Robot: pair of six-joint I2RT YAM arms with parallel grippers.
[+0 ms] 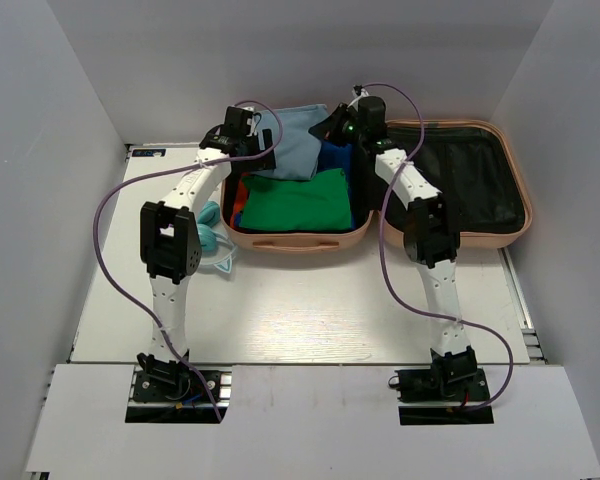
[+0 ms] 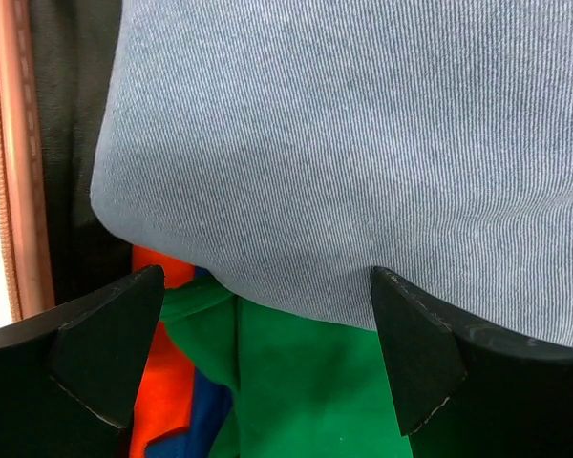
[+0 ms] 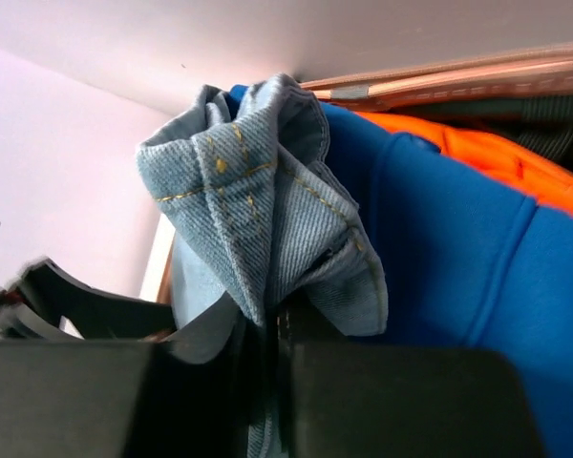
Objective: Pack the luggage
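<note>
White walls (image 1: 40, 150) close in on three sides of a pale white table (image 1: 310, 310), with both arm bases bolted at its near edge. At the far middle of the table the luggage (image 1: 290, 240) lies open flat, a peach hard-shell suitcase. Its right half shows bare black lining (image 1: 470, 180), and its left half is packed with clothes. On top of that pile lies a folded green garment (image 1: 300, 200). A light blue denim garment (image 1: 295, 140) drapes over the far rim, with a blue garment (image 1: 335, 155) just beside it and an orange garment (image 2: 158, 382) showing at the left edge. The left gripper (image 2: 267, 329) hovers above the denim with its jaws spread wide, holding nothing. The right gripper (image 3: 272, 334), near the hinge between the two halves, is clamped on a bunched fold of the denim garment, stitched seams standing up above its fingers. A small pale teal item (image 1: 212, 235) lies on the table beside the left arm, partly hidden.
</note>
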